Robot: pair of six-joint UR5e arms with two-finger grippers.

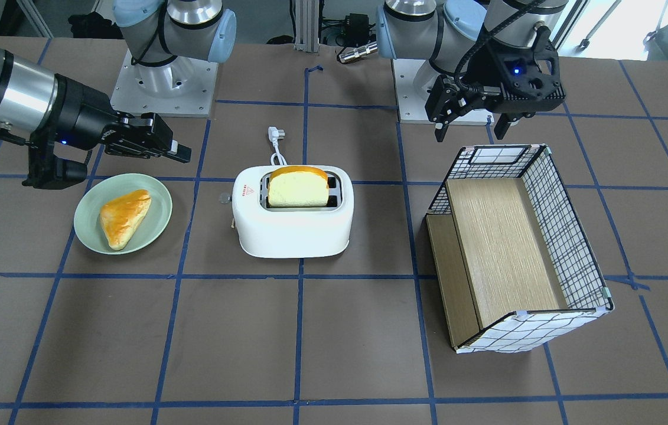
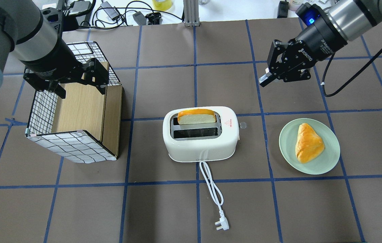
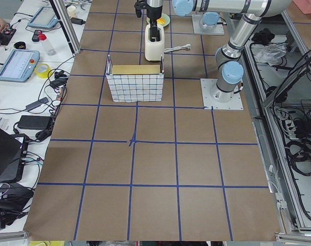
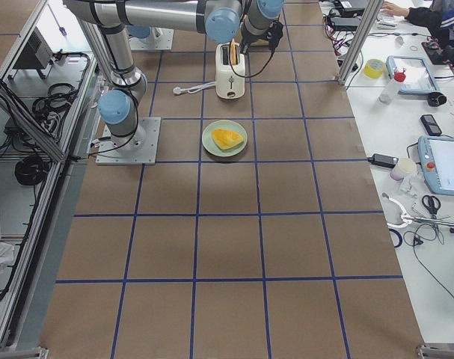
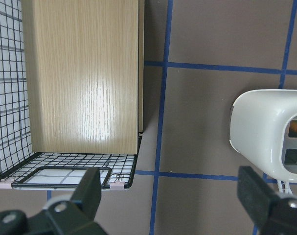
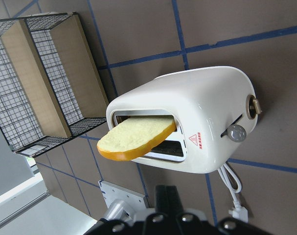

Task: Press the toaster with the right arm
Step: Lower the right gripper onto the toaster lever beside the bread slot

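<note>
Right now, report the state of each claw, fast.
Left claw: open, holding nothing.
Right claw: closed, holding nothing.

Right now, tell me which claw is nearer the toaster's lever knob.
Right. The right claw hovers beyond the lever knob, apart; the left claw hangs over the checkered box, across the toaster.

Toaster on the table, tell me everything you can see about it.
The toaster is white, rounded, glossy, plastic-looking, standing upright on the table. A bread slice sticks up from the slot farther from the robot; the nearer slot is empty. A red triangle label and grey lever knob sit at the end facing the plate. Its white cord trails toward the robot, plug lying loose.
</note>
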